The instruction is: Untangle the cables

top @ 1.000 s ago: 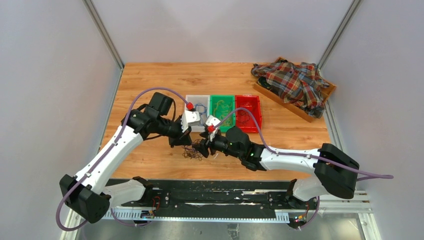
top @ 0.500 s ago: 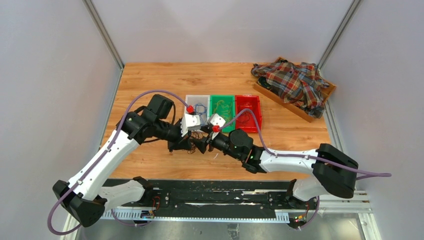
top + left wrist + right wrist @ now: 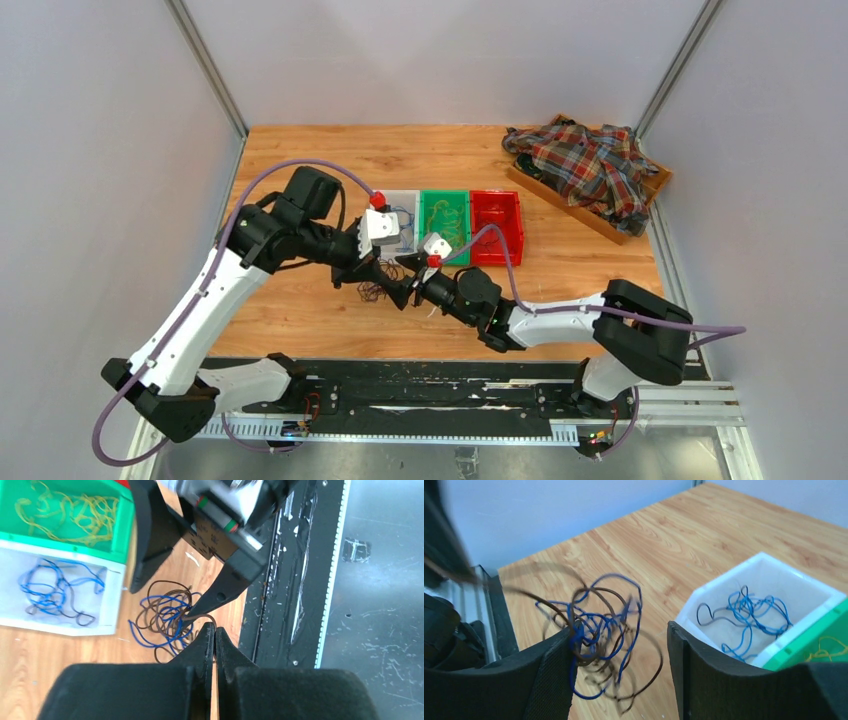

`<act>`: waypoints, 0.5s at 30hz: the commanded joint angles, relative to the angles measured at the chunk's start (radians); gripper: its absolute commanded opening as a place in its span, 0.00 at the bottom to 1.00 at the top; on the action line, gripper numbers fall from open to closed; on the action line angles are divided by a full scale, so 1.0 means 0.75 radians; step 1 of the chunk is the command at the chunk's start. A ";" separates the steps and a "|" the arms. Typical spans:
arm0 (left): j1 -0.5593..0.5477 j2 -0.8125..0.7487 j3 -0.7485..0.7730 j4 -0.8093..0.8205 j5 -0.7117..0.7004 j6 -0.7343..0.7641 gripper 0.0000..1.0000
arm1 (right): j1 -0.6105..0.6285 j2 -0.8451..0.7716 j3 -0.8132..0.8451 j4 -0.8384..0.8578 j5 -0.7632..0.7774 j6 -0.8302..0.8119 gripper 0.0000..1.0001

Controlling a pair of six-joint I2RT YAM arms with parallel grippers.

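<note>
Logging from the left jaws: they were pressed together, and one brown strand of the cables [image 3: 166, 619] appeared pinched at their tip. The right jaws stood wide apart, one on each side of the clump, with one of them touching or nearly touching the loops. The clump, blue and brown, was near the front edge of the desk [image 3: 664, 545], just beside the white bin [image 3: 117, 602]. The green bin [image 3: 65, 551] adjoined that.

Risks, as I judged them:
- The single pinched strand could slip out under a hard pull.
- If the right jaws closed on several loops at once, pulling apart would tighten the knot rather than free a wire.
- The clump lay close to the desk edge and could be dragged onto the black base rail [image 3: 280, 580].

Unclear: the clump was blurred in the right wrist view. I could not tell whether it rested on the desk or hung lifted. From above, both arms covered most of it.
</note>
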 commanded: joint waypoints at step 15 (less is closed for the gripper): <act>-0.011 0.006 0.334 -0.125 -0.114 0.078 0.00 | 0.026 -0.038 -0.340 0.090 0.306 0.071 0.59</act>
